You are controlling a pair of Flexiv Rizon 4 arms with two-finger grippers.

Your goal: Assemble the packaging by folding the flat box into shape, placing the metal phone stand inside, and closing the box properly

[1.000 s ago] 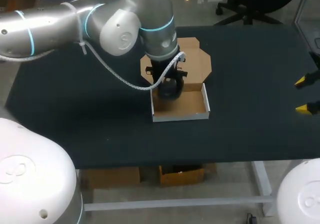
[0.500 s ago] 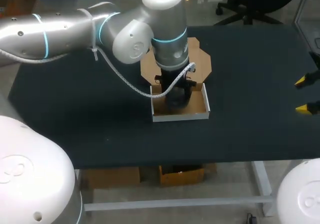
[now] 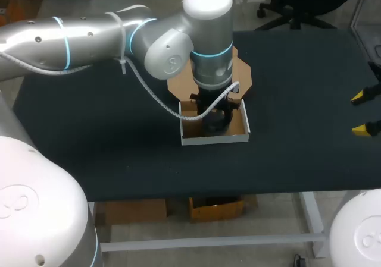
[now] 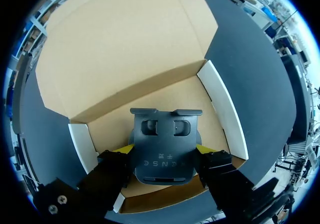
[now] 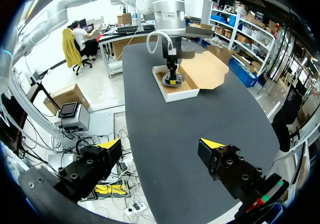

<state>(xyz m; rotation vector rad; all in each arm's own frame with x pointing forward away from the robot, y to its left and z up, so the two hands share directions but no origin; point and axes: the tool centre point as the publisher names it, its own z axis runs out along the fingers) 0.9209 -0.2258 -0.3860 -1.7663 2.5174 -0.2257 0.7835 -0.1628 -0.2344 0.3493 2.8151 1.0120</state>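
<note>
the left arm [image 3: 89,35] is brought in from the left side and is stood over the middle of the black table [image 3: 89,130], with its wrist pointed straight down into the box [image 3: 214,138]. the box is seen folded into an open tray, white on the outside of its walls and brown inside. its lid [image 4: 125,49] is laid back flat on the table, beyond the tray's rear wall.

in the left wrist view the metal phone stand [image 4: 165,129] is held by the left gripper [image 4: 164,153]: the dark grey plate is pinched at its lower part from both sides by the yellow fingertips [image 4: 125,149]. the stand is placed inside the tray, over the brown floor and between the two white side walls [image 4: 222,109], with its lipped end towards the rear wall. whether the floor is touched cannot be told.

the right gripper [image 5: 161,144] is kept at the table's right edge, well apart from the box. its fingers are spread wide and nothing is held between them.
</note>
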